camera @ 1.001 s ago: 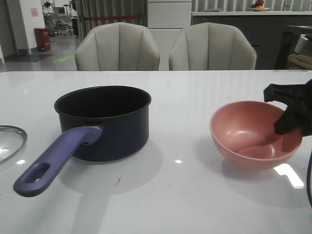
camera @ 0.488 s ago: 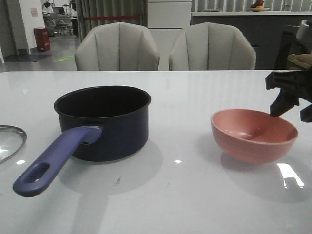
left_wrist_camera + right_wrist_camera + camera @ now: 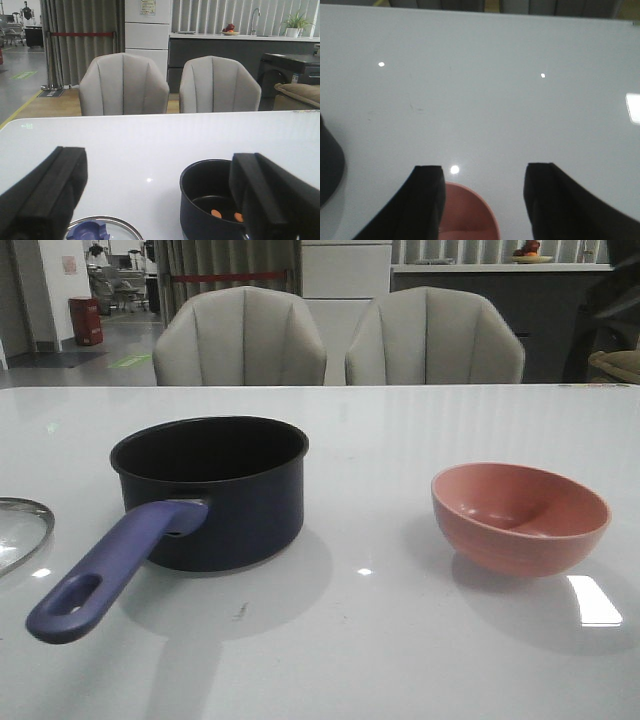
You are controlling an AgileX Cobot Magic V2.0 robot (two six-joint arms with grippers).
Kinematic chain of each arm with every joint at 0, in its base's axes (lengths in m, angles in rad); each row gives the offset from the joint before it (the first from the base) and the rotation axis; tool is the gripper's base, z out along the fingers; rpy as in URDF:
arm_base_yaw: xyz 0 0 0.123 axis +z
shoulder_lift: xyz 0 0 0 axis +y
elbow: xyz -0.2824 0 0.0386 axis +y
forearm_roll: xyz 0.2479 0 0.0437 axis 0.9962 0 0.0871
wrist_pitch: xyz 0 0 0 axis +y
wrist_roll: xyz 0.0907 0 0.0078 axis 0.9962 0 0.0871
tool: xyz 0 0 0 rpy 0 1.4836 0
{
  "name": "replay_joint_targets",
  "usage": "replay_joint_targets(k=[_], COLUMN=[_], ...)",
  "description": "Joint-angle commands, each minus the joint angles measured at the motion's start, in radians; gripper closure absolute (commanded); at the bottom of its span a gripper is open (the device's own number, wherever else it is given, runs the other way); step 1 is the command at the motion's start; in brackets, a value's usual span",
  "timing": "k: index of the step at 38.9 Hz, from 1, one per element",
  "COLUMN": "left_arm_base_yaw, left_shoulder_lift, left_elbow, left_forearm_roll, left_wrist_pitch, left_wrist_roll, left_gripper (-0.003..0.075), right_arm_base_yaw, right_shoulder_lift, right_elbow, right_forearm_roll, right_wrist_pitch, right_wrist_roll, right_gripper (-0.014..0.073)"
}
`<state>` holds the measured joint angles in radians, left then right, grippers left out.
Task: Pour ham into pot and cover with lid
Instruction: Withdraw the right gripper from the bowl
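The dark navy pot (image 3: 210, 490) stands left of the table's middle, its purple-blue handle (image 3: 110, 570) pointing toward the front left. Two small orange ham chunks (image 3: 216, 213) lie on its bottom. The glass lid (image 3: 18, 535) lies flat at the table's left edge, and its blue knob (image 3: 84, 232) shows in the left wrist view. My left gripper (image 3: 157, 160) is open above the lid and beside the pot (image 3: 205, 197), holding nothing. My right gripper (image 3: 485, 172) is open and empty over the pink bowl (image 3: 469, 215). Only the right gripper shows in the front view, partly, at the upper right edge.
The empty pink bowl (image 3: 520, 515) sits upright on the right of the white table (image 3: 370, 640). Two grey chairs (image 3: 240, 340) stand behind the table's far edge. The pot's rim (image 3: 327, 170) shows at the side of the right wrist view.
The right gripper let go of the tilted pink bowl, which now rests upright. The gripper then rose and withdrew to the right, partly out of the front view.
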<state>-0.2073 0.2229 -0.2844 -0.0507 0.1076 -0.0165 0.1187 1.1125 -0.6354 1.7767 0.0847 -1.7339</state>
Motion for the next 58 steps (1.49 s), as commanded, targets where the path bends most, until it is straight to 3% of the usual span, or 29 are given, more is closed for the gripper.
replay_joint_targets(k=[1, 28, 31, 38, 58], left_arm_base_yaw=[-0.009, -0.009, -0.009, -0.009, -0.009], left_shoulder_lift=[0.008, 0.008, 0.008, 0.008, 0.008], left_elbow=[-0.026, -0.026, -0.026, -0.026, -0.026], left_forearm_roll=[-0.004, -0.004, -0.004, -0.004, -0.004], left_wrist_pitch=[-0.080, -0.080, -0.080, -0.080, -0.080], left_wrist_roll=[-0.001, -0.001, -0.001, -0.001, -0.001], left_gripper=[0.0103, 0.0103, 0.0103, 0.0103, 0.0103], right_arm_base_yaw=[0.001, 0.001, 0.001, 0.001, 0.001], right_shoulder_lift=[-0.121, -0.715, -0.769, -0.819, -0.819], right_elbow=[0.025, 0.440, 0.466, 0.479, 0.479], right_forearm_roll=[-0.006, -0.006, -0.006, -0.004, 0.003], right_wrist_pitch=[0.044, 0.081, 0.081, 0.080, 0.075], right_wrist_roll=[-0.040, -0.041, -0.041, -0.041, -0.040], right_gripper=[0.0126, 0.0136, 0.0195, 0.0472, 0.0445])
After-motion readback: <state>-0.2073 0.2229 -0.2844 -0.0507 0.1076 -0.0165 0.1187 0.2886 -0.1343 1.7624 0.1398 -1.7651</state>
